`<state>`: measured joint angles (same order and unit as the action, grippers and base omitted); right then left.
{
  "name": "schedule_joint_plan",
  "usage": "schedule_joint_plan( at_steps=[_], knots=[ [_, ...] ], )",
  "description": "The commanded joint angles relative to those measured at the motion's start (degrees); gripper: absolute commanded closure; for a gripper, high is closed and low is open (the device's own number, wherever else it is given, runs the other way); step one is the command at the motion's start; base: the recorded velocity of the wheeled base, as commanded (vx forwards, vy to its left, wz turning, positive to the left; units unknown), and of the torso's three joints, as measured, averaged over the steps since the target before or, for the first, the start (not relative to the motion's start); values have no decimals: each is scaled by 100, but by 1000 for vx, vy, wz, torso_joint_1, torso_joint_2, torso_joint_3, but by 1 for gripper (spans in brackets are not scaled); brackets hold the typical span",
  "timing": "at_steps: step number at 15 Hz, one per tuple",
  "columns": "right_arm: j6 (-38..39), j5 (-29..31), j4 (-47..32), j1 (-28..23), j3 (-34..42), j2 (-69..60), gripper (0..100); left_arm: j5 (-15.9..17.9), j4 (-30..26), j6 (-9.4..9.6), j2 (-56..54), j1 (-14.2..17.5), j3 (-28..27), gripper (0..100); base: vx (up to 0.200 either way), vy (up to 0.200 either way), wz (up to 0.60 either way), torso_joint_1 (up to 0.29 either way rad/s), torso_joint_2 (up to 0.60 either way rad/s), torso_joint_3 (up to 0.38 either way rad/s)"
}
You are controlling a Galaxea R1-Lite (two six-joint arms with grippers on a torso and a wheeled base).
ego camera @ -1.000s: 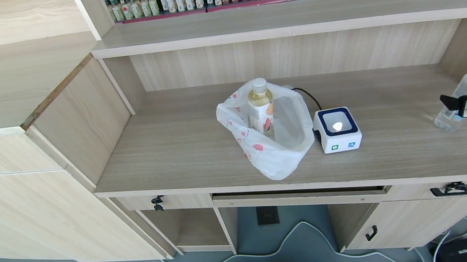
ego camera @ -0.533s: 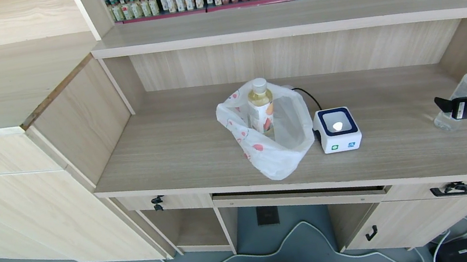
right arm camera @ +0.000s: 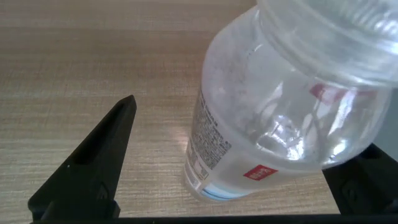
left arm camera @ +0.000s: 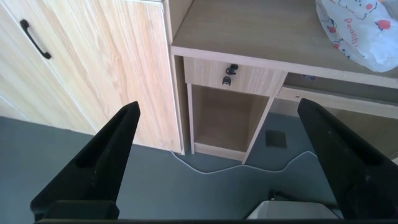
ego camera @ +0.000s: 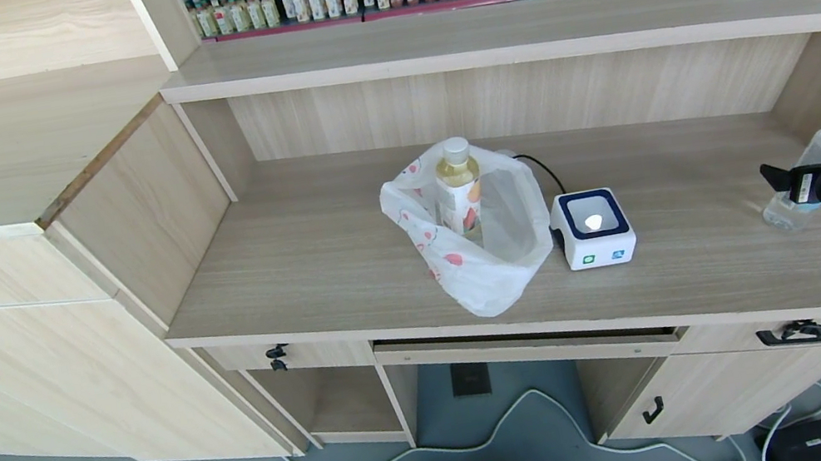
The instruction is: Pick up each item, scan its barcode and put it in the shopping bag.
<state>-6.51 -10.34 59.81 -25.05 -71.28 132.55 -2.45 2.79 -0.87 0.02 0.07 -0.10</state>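
A clear water bottle (ego camera: pixel 792 201) (right arm camera: pixel 267 118) stands tilted at the counter's far right end. My right gripper (ego camera: pixel 809 164) (right arm camera: pixel 242 146) is open with its fingers on either side of the bottle; one dark finger (right arm camera: pixel 93 168) stands clear of it. The white shopping bag (ego camera: pixel 478 256) with red prints sits mid-counter, and a tea bottle (ego camera: pixel 460 188) stands upright inside it. The white barcode scanner (ego camera: pixel 593 226) sits just right of the bag. My left gripper (left arm camera: pixel 214 168) hangs open over the floor beside the counter, holding nothing.
The wooden counter (ego camera: pixel 331 261) has a back wall and side panels under an upper shelf (ego camera: pixel 510 27). A black cable (ego camera: pixel 538 166) runs from the scanner behind the bag. Drawers and an open cubby (left arm camera: pixel 227 118) lie below the counter edge.
My right gripper has crept slightly left and farther in around the water bottle. The bottle, bag and scanner have not moved.
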Motion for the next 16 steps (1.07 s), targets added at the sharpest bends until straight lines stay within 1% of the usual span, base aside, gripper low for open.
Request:
schedule_joint_plan(
  at_steps=[1, 6, 7, 9, 16],
  knots=[
    [1, -3, -48, 0, -202, 113, 0, -1, 2, -1, -2, 1, 1, 0, 0, 0, 0, 0, 0, 0],
    [9, -30, -57, 18, -387, 289, 0, -1, 2, -1, -2, 1, 1, 0, 0, 0, 0, 0, 0, 0],
    [9, -118, -57, 27, -413, 307, 100, -1, 2, -1, -2, 1, 1, 0, 0, 0, 0, 0, 0, 0],
    [9, -223, -48, 27, -483, 342, 100, -1, 2, -1, -2, 1, 1, 0, 0, 0, 0, 0, 0, 0],
    [9, -223, -4, -26, -580, 333, 100, -1, 2, 7, -2, 1, 1, 0, 0, 0, 0, 0, 0, 0]
  ],
)
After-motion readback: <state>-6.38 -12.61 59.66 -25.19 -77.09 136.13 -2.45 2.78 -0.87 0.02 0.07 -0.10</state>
